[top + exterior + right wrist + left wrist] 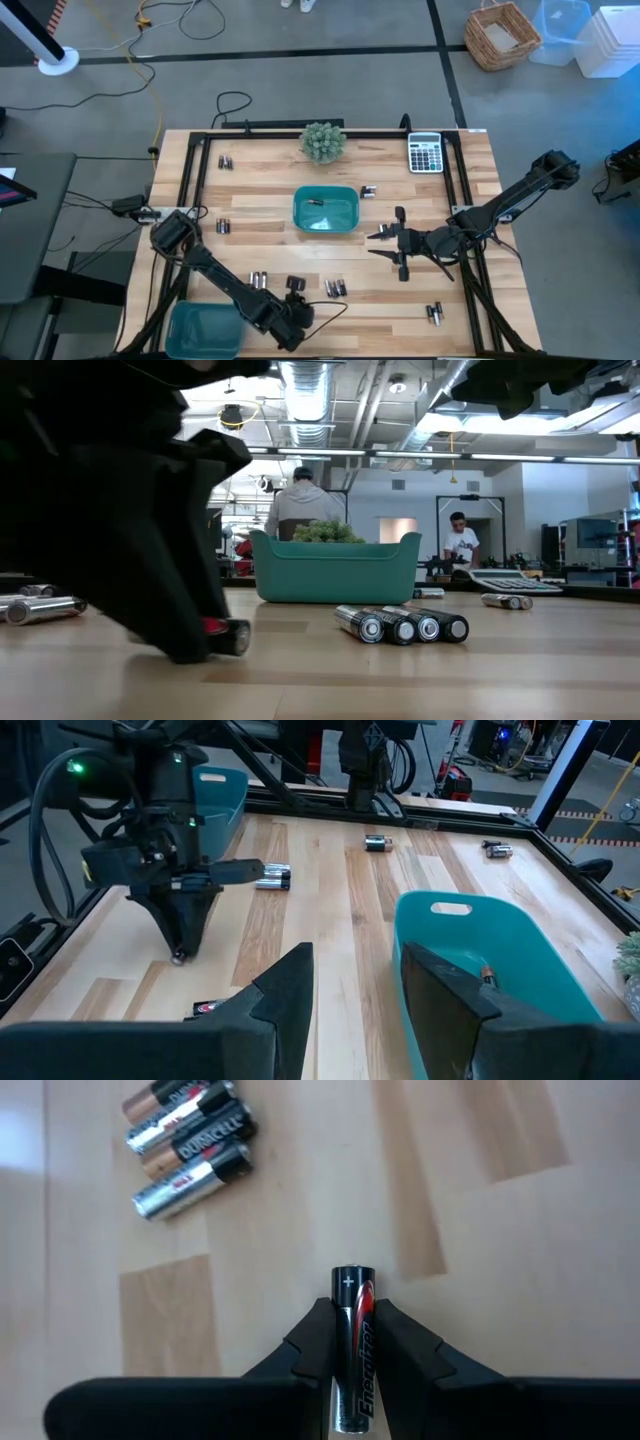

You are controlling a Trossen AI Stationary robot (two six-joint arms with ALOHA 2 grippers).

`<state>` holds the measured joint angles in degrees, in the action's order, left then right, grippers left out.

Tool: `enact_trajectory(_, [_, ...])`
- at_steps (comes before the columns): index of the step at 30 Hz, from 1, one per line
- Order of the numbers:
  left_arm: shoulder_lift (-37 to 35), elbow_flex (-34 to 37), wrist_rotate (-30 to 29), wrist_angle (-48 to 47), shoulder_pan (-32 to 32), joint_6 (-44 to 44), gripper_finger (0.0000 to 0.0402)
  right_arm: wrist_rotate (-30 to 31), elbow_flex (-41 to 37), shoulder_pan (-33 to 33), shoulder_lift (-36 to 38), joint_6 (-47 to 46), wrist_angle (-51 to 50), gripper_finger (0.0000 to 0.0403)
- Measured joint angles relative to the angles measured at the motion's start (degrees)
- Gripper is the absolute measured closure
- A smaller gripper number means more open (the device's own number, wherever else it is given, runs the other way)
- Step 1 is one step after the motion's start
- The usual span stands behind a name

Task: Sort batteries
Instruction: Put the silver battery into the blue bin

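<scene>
My left gripper [352,1318] stands near the table's near edge [292,322], pointing down, shut on a black, silver and red battery [353,1285]. Next to it four batteries [185,1138] lie side by side on the wood. Several more batteries [402,625] lie on their sides in the low view. My right gripper [360,988] hangs open and empty right of the middle teal tray [326,225], in which one battery [487,974] lies. Other small groups of batteries [335,288] are scattered over the table. My left gripper pinches the battery's body [354,1342] between its two fingers, one on each long side, coming from above and pointing down. The plus end [349,1280] sticks out past the fingertips. The battery [226,632] lies level at table height; whether it rests on the wood, I cannot tell.
A second teal tray [203,330] sits at the near left corner, close to the left arm. A small green plant [323,141] and a grey calculator [425,153] stand along the far edge. A black frame [196,170] borders the table. People show in the room behind.
</scene>
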<state>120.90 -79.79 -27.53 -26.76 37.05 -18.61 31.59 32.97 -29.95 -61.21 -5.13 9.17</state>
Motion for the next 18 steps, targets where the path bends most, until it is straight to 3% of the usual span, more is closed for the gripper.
enact_trajectory(18, [-4.4,2.4,-3.1,0.0,-4.7,6.7,0.0354,0.0,0.0,0.1,0.0,0.1,-0.2,0.0235])
